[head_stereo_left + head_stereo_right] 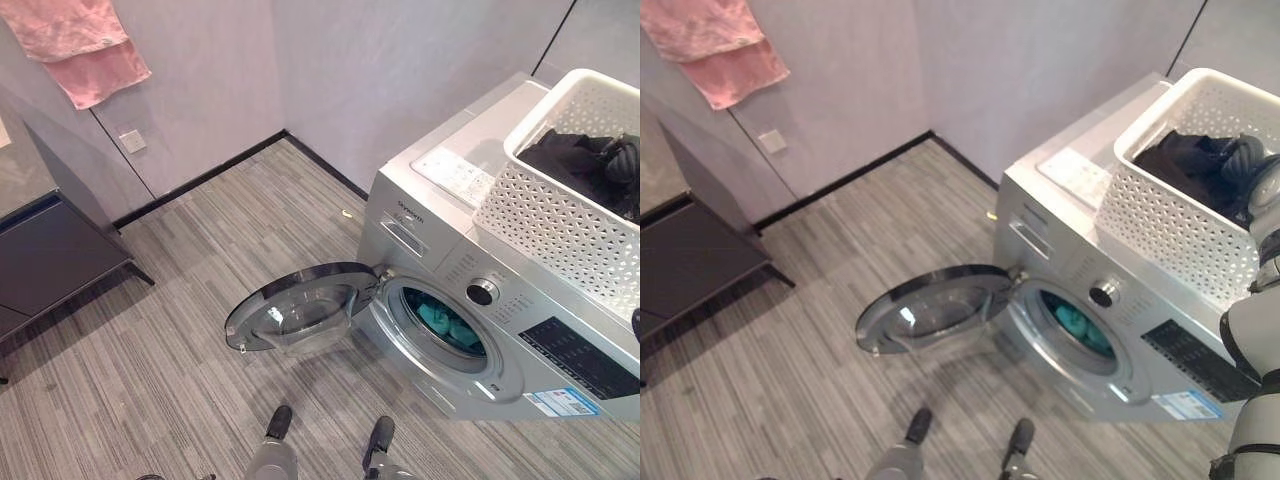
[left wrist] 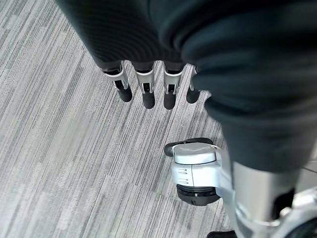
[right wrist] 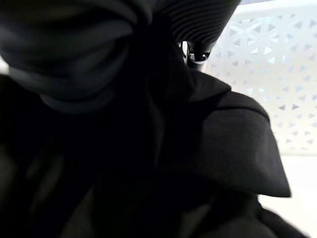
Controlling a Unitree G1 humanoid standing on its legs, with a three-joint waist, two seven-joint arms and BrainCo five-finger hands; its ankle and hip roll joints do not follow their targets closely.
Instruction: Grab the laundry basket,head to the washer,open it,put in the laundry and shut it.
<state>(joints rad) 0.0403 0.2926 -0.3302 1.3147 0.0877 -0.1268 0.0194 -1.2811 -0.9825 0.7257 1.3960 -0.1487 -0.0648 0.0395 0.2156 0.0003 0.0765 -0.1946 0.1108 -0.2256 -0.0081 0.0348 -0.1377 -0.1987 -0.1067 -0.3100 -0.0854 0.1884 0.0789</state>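
The silver washer (image 1: 455, 215) stands at the right with its round door (image 1: 300, 305) swung wide open towards the left. Teal laundry (image 1: 440, 322) lies inside the drum. On top of the washer rests the white lattice laundry basket (image 1: 560, 220), holding black clothes (image 1: 565, 155). My right hand (image 1: 1243, 158) reaches down into the basket and is sunk in the black cloth (image 3: 223, 134). My left hand (image 2: 143, 84) hangs over the grey floor with straight fingers and holds nothing.
Pink towels (image 1: 80, 45) hang on the wall at the upper left. A dark low cabinet (image 1: 50, 260) stands at the left, with a wall socket (image 1: 132, 141) beside it. Striped grey floor (image 1: 180, 380) stretches before the washer.
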